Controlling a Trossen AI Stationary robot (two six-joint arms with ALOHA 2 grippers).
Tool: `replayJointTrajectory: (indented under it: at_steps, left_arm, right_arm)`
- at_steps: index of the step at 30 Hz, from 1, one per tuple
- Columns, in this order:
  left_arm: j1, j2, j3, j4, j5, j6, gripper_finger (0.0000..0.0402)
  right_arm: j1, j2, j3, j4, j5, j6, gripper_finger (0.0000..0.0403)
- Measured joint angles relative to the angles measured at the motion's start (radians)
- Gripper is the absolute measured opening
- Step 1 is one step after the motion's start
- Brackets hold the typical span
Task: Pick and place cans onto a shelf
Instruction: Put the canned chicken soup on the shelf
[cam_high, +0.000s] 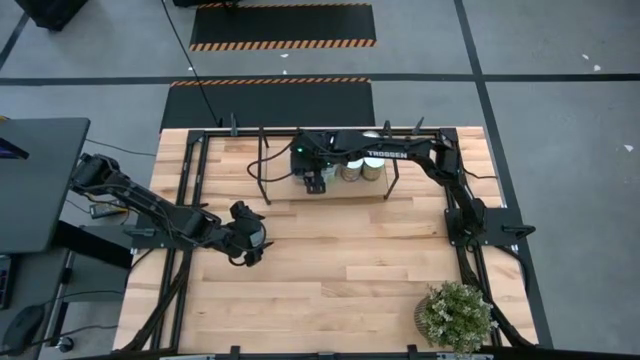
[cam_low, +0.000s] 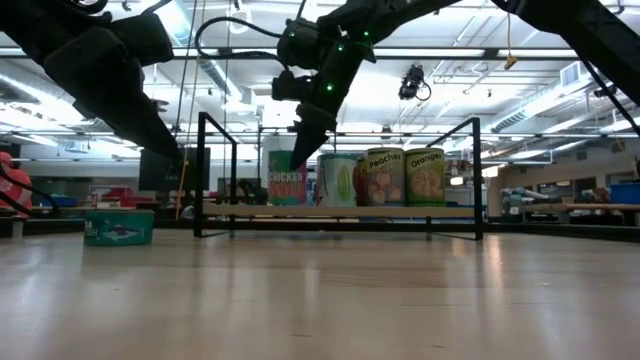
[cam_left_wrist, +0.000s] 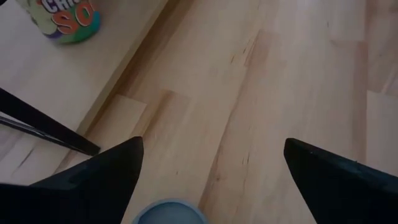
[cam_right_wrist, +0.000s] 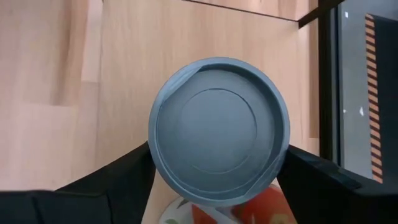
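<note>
The shelf (cam_low: 340, 211) stands at the table's far middle and carries a row of cans: a chicken soup can (cam_low: 283, 186), a corn can (cam_low: 338, 180), a peaches can (cam_low: 384, 177) and an oranges can (cam_low: 425, 177). My right gripper (cam_low: 306, 158) points down at the soup can, the row's left end, and its fingers are opening at the can's grey top (cam_right_wrist: 217, 146). A low teal can (cam_low: 118, 226) stands on the table left of the shelf. My left gripper (cam_high: 250, 243) hangs open above it, and the can's top (cam_left_wrist: 171, 213) shows between its fingers. My right gripper does not hold the soup can; its fingers are apart, one to each side of the can's top. The fingers come from above, pointing down. The can stands upright with its base on the shelf board.
A green potted plant (cam_high: 455, 315) stands at the table's near right corner. A black rod frame (cam_high: 190, 170) runs along the table's left and far edges. Bare wooden tabletop (cam_high: 350, 260) lies between the shelf and the near edge.
</note>
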Motion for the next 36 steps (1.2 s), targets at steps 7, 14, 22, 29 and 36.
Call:
replayJointTrajectory:
  at_steps: [7, 14, 22, 29, 36]
  left_arm:
    - [-0.006, 0.0, 0.0, 0.001, 0.0, 0.002, 0.0396]
    - [-0.054, 0.0, 0.0, 0.001, 0.0, 0.0, 0.0396]
    - [-0.085, 0.0, 0.0, -0.001, 0.002, -0.009, 0.0396]
    - [-0.114, 0.0, 0.0, 0.003, 0.004, 0.016, 0.0396]
    - [-0.134, 0.0, 0.0, 0.002, 0.004, 0.012, 0.0396]
  right_arm:
    - [-0.007, 0.0, 0.019, 0.003, 0.063, -0.01, 0.0345]
    - [0.003, -0.002, 0.021, -0.01, 0.11, -0.025, 0.0348]
    - [0.043, -0.006, 0.021, 0.015, 0.161, -0.069, 0.0348]
    - [0.073, -0.006, 0.021, 0.113, 0.206, -0.181, 0.0348]
    - [0.063, -0.006, 0.021, 0.158, 0.218, -0.2, 0.0348]
